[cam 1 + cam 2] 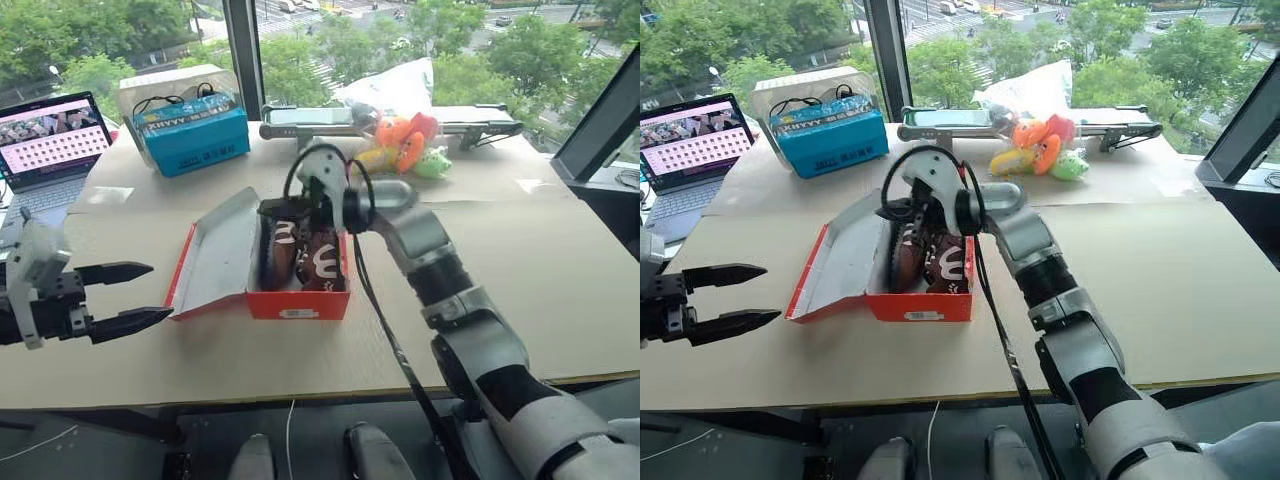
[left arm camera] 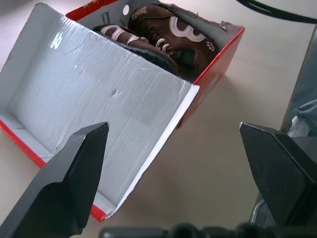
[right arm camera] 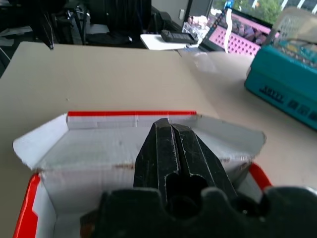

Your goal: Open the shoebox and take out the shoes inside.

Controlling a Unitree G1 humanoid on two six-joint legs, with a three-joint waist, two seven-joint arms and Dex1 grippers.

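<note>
The red shoebox [image 1: 298,303] stands open in the middle of the table, its grey-white lid [image 1: 222,255] laid out flat to the left. Two dark-brown shoes [image 1: 322,262] with white trim lie side by side inside, also visible in the left wrist view [image 2: 171,34]. My right gripper [image 1: 270,210] hangs just over the shoes, pointing left toward the lid, fingers [image 3: 171,144] shut with nothing between them. Left of the lid and apart from it, my left gripper [image 1: 158,292] is open and level, aimed at the box.
A blue box [image 1: 192,133] and a laptop [image 1: 55,135] sit at the back left. Colourful plush toys in a plastic bag [image 1: 405,145] lie at the back, behind the shoebox. A black cable [image 1: 385,340] hangs from my right arm past the box's right side.
</note>
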